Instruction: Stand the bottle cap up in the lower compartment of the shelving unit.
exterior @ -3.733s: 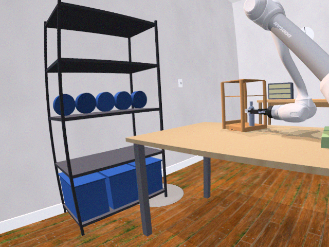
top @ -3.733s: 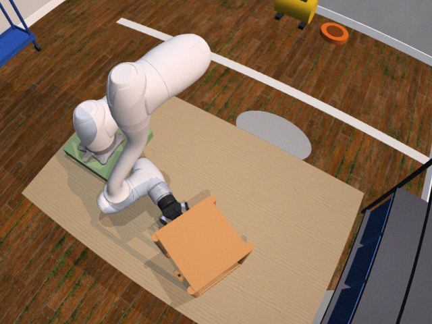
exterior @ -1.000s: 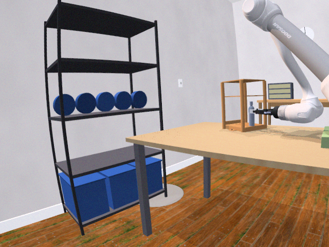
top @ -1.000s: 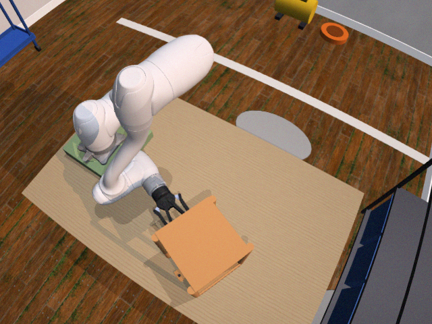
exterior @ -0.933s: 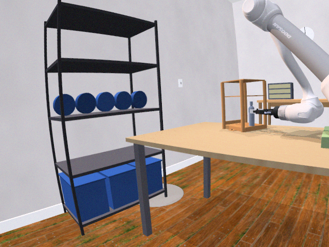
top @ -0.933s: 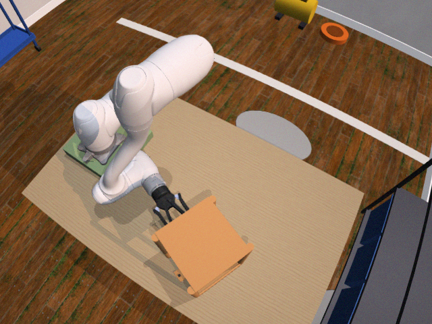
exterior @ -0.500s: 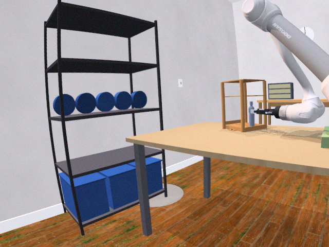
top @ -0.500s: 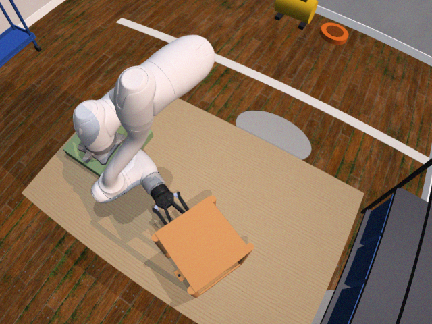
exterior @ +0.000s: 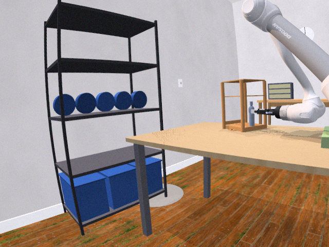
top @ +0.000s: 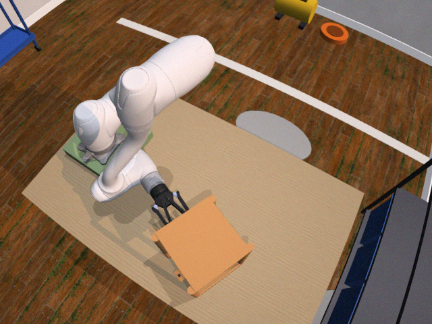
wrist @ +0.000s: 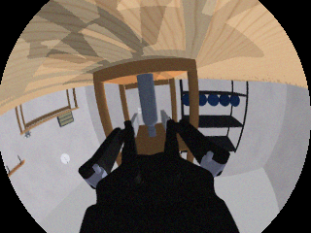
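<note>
The Robotiq 2F-140 gripper (top: 178, 216) (exterior: 255, 111) (wrist: 150, 116) stood partly open, its fingers apart, with nothing gripped. The blue-grey bottle (exterior: 251, 117) (wrist: 147, 97) was straight ahead of the fingertips, in the lower compartment of the orange-brown shelving unit (top: 206, 244) (exterior: 242, 106) (wrist: 194, 102). Its long axis ran up and down, across the level line of the fingers, cap up, and its base appeared to rest on the compartment floor (exterior: 235, 125). Whether a fingertip brushed it could not be told, nor could so small a lean.

The placing looked all but done; what remained, as I judged it, was a straight withdrawal away from the bottle, since sideways drift might tip it. "DOOSAN" was readable on the arm (top: 163, 73) (exterior: 292, 39) behind the gripper; no writing was legible on the bottle.

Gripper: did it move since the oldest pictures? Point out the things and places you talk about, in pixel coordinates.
Yes, the gripper (top: 177, 216) (exterior: 255, 111) (wrist: 150, 116) backed away from the shelf (top: 206, 244) (exterior: 242, 106) (wrist: 193, 97), toward the robot's base.
</note>
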`<state>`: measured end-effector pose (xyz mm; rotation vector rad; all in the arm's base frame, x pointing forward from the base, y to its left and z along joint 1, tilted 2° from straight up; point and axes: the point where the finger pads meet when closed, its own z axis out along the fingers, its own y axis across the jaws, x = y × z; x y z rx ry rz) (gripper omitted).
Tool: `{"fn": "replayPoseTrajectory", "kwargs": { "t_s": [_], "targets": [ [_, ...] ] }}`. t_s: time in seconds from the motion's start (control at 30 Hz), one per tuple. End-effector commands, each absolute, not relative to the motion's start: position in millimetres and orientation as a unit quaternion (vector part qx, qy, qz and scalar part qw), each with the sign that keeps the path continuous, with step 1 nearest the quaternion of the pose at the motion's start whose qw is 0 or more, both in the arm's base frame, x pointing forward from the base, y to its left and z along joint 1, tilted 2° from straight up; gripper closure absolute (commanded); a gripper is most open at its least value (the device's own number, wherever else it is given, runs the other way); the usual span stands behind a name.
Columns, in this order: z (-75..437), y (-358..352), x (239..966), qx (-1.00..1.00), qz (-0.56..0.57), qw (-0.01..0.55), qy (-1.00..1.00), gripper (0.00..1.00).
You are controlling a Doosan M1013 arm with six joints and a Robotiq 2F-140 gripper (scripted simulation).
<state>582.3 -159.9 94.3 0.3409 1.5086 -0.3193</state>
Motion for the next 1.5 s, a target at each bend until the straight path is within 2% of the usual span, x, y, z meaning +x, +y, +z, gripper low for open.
{"fn": "replayPoseTrajectory", "kwargs": {
  "t_s": [0.0,0.67,1.47],
  "targets": [
    [94,-160,582,0.153,-0.144,0.704,0.678,0.65],
    [94,-158,578,0.153,-0.144,0.704,0.678,0.65],
    [92,-134,525,0.153,-0.144,0.704,0.678,0.65]
  ]
}}
